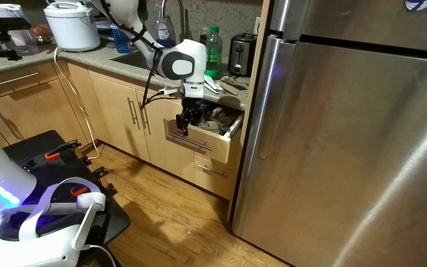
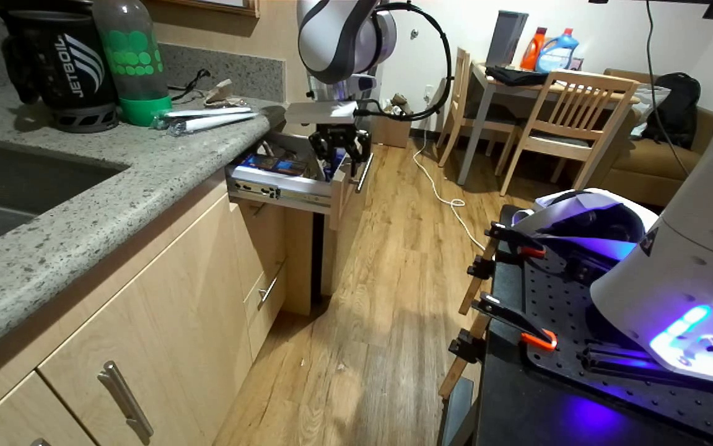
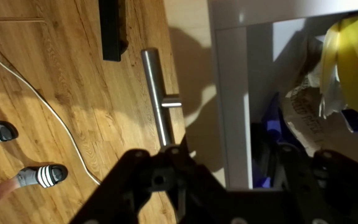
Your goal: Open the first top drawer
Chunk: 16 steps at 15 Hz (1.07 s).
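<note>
My gripper [image 2: 342, 166] sits over the top drawer [image 1: 215, 150], which stands open right below it. Fingers [image 3: 174, 158] are about half open, straddling the front panel [image 3: 194, 81]: one on the bar handle [image 3: 155, 93] side, one on the inside. Whether either touches the panel or handle, I can't tell. In the wrist view I get printed brown paper [image 3: 309, 118] and a yellow package [image 3: 353, 62] marked 225 SQ FT in the drawer, near the inner finger. Lower drawer [image 1: 213, 181], closed, below the gripper. Countertop [image 2: 164, 167] just beside it; toaster [image 1: 242, 55] and green-capped bottle [image 1: 213, 52] behind it in an exterior view, refrigerator [image 1: 347, 148] to its right there. Striped slides [image 3: 46, 175] on someone's feet, well apart from it.
</note>
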Available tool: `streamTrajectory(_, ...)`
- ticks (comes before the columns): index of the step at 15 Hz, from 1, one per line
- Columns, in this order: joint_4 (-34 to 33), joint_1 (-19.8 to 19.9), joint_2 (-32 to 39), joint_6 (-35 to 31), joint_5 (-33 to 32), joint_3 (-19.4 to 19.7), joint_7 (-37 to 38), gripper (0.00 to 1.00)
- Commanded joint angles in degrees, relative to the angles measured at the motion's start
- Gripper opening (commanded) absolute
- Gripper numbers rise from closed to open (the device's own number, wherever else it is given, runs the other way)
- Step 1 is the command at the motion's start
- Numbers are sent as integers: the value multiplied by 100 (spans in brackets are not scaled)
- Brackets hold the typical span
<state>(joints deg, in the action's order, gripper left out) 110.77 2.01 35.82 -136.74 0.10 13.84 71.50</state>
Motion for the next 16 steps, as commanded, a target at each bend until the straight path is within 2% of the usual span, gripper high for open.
streamTrajectory(1,375,-163,-264,-270,-71,184,243,21)
streamTrajectory(16,1231,-374,-499,-740,-173,428,260,21)
